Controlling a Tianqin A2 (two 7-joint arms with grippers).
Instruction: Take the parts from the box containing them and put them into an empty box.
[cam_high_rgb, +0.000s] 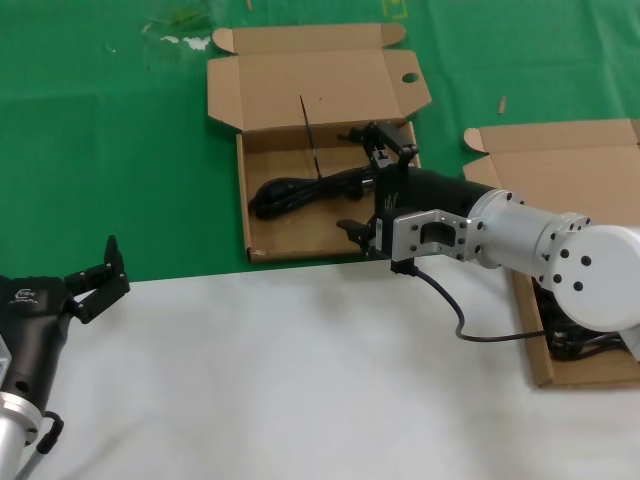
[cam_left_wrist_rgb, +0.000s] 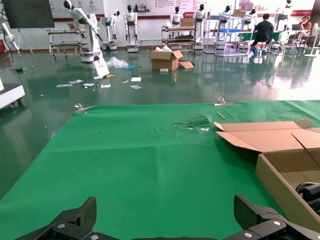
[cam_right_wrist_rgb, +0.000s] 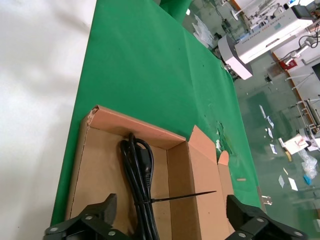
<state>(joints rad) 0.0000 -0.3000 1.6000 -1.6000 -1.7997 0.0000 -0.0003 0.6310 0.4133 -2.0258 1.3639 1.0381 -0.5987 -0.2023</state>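
The right gripper (cam_high_rgb: 375, 190) reaches across from the right and hangs over the right end of the box with the round hole in its lid flap (cam_high_rgb: 262, 245), its fingers spread wide on either side of the black power cable (cam_high_rgb: 305, 192) lying inside. The right wrist view shows the two fingertips well apart with the cable running between and below them, not pinched, so the cable rests on the box floor, stretched left to right, its tie tail (cam_high_rgb: 309, 135) sticking up toward the far side. That spread stance over a cable lying flat suits a drop-off, I judge, since this is the box meant to be filled. The lid (cam_high_rgb: 310, 85) is folded back flat on the green cloth (cam_high_rgb: 100, 140) on the far side, which leaves the opening free from above. The other box (cam_high_rgb: 535, 345), at the right edge, sits mostly under the right arm; dark cable (cam_high_rgb: 575, 345) shows at its near end, so more parts likely wait there. The left gripper (cam_high_rgb: 95, 275) is parked at the near left over the white sheet (cam_high_rgb: 300, 380), fingers spread and holding nothing.
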